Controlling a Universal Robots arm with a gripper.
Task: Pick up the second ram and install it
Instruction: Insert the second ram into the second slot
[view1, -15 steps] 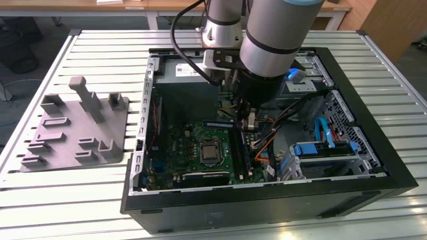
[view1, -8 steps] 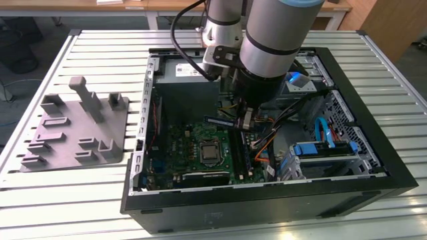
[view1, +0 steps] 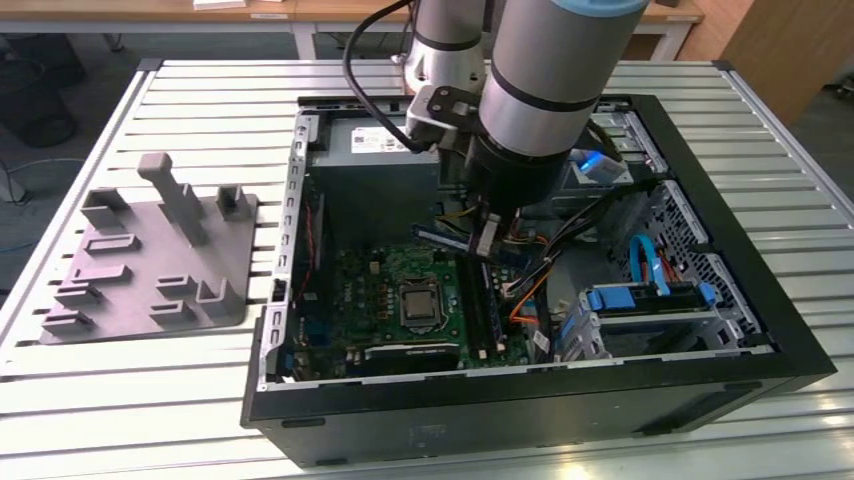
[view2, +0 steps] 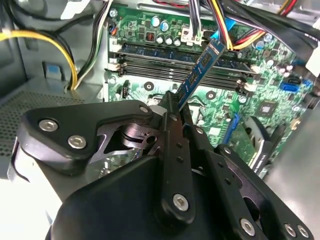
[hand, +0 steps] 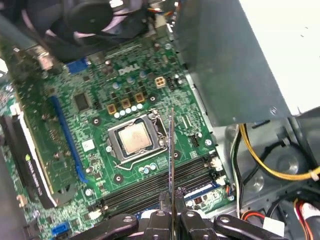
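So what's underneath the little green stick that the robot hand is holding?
Below the second ram, pinched in the hand, lie the long black memory slots on the green motherboard. The hand's body hides the board nearest it in the second wrist view.

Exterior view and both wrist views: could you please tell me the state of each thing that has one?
second ram: clamped near its middle, tilted, over the memory slots, not seated.
hand: shut on the second ram.
computer case: lying flat, side open.
processor: bare, no cooler on it.
grey holder block: flat on the table, apart from the case.
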